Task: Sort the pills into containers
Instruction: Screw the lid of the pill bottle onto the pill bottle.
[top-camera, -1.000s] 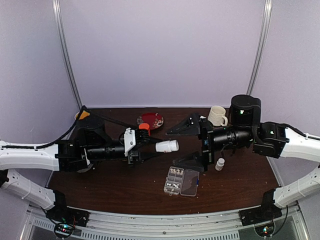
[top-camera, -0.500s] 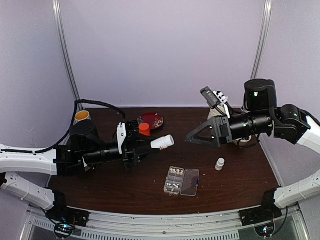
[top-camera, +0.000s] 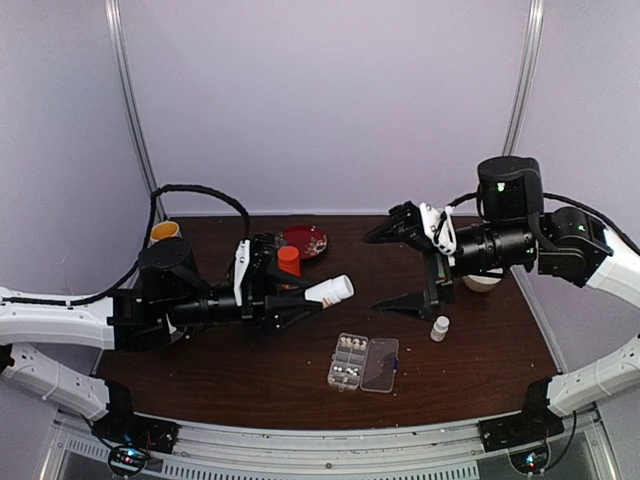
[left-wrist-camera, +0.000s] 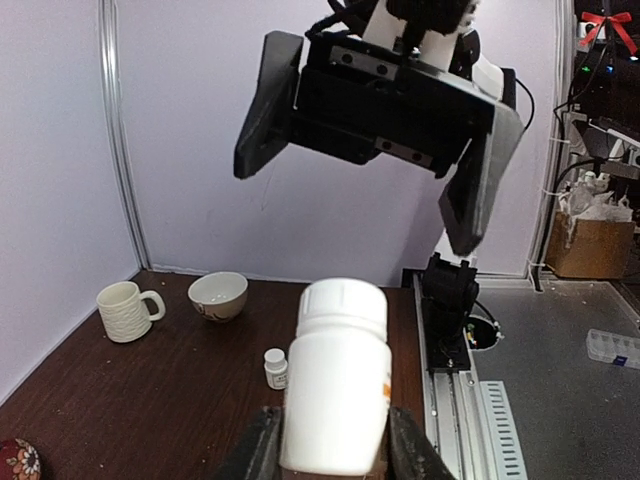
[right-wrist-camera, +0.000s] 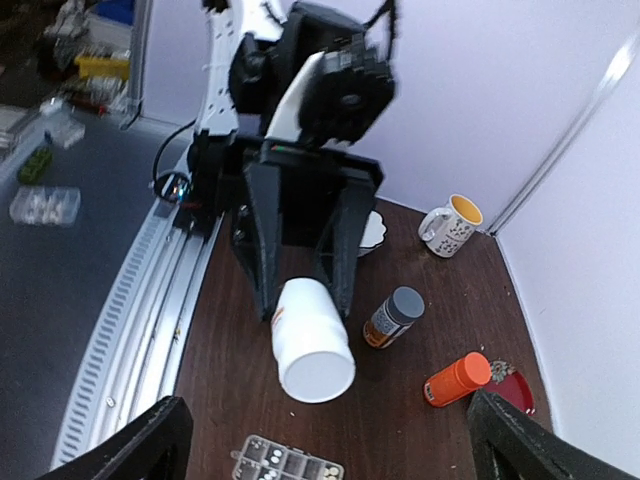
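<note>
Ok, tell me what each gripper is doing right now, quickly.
Left gripper: closed on the white bottle, held off the table.
Right gripper: wide open, holding nothing.

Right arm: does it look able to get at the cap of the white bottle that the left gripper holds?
Probably yes: the open right gripper faces the white bottle at its cap, with nothing in the gap between them.

A red plate (top-camera: 303, 240) sits at the back of the dark table (top-camera: 250, 385), with an orange bottle (top-camera: 288, 260) just in front of it. A big white bottle (top-camera: 330, 291) hangs tilted above the table, nearer than the plate. A tiny white bottle (top-camera: 440, 327) stands well right of the plate, and a yellow-lined mug (top-camera: 165, 231) well left of it.
</note>
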